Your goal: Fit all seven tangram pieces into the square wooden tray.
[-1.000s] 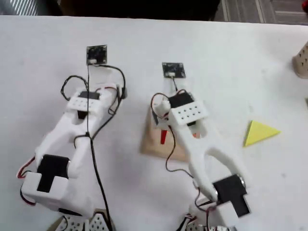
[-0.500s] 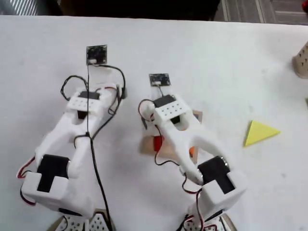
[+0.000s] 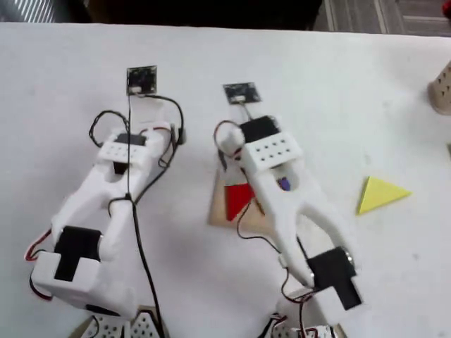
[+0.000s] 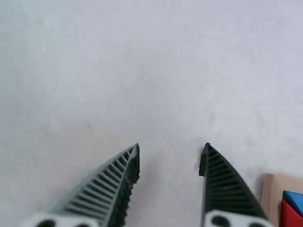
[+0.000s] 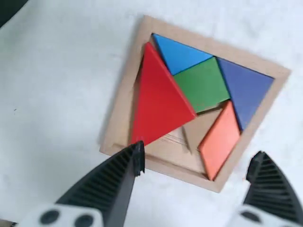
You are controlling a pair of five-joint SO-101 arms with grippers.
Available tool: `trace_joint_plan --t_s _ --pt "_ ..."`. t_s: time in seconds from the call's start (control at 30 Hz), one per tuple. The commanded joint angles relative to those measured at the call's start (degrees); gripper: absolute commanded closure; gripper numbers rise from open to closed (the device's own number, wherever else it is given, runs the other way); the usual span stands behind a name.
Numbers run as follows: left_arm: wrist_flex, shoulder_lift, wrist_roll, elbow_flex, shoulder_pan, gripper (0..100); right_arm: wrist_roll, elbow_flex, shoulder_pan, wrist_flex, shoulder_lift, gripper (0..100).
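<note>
**Both grippers empty, six pieces in the tray, yellow triangle out on the table**

I am a pair of white arms at a white table (image 3: 317, 63), seen from above with my bases at the near edge.

My right gripper (image 5: 198, 156) hangs over the square wooden tray (image 5: 236, 57), which sits near the middle of the table. Its two black ridged jaws are spread wide and hold nothing.

Six pieces lie inside the tray.
- A large red triangle (image 5: 158, 101) runs along one side. I cannot tell whether it sits flat or rides up on the rim.
- A light blue triangle (image 5: 180, 53) fills the corner next to it.
- A green square (image 5: 203, 85) lies between the red triangle and a dark blue triangle (image 5: 246, 90).
- An orange parallelogram (image 5: 218, 139) lies just beside the dark blue triangle, reaching to the rim.
- A small wood-coloured triangle lies between the red and orange pieces.

From above, my right arm covers most of the tray, and the red triangle shows at its left.

A yellow triangle (image 3: 379, 193) lies flat on the table to the right of the tray, well apart from it.

My left gripper (image 4: 171, 147) hangs over bare table to the left of the tray, jaws parted and empty.

A tan perforated cone (image 3: 442, 88) stands at the far right edge.
</note>
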Motion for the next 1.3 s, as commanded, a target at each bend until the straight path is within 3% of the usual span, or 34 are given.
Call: trace_joint_plan --t_s 0.0,0.13,0.33,0.47,0.57,0.7,1.1,1.27 --pt "0.26 -2.59 -0.35 -2.64 0.75 78 4.13 -2.55 6.99 3.91 -6.73 66.2" --pt "0.70 -2.86 -0.35 -2.37 2.33 78 4.22 0.70 16.31 6.02 -8.75 70.2" --pt "5.80 -4.00 -0.35 -1.76 9.36 81 7.74 14.07 23.96 -2.59 -8.92 99.4" --pt "7.82 -9.10 -0.53 -1.14 15.60 97 12.04 22.42 30.81 -9.45 -8.84 98.3" --pt "8.18 -10.95 -0.53 0.62 20.97 95 15.82 27.96 37.76 -14.81 -9.10 98.0" --pt "0.35 -10.86 -0.53 5.10 28.70 98 21.01 32.53 42.42 -18.33 -8.66 98.1" --pt "-22.24 -7.78 0.00 12.66 41.01 98 22.86 34.64 43.82 -22.11 -8.66 98.1" --pt "-22.59 1.10 0.09 7.03 39.60 98 22.95 34.64 43.82 -22.11 -8.66 98.1"
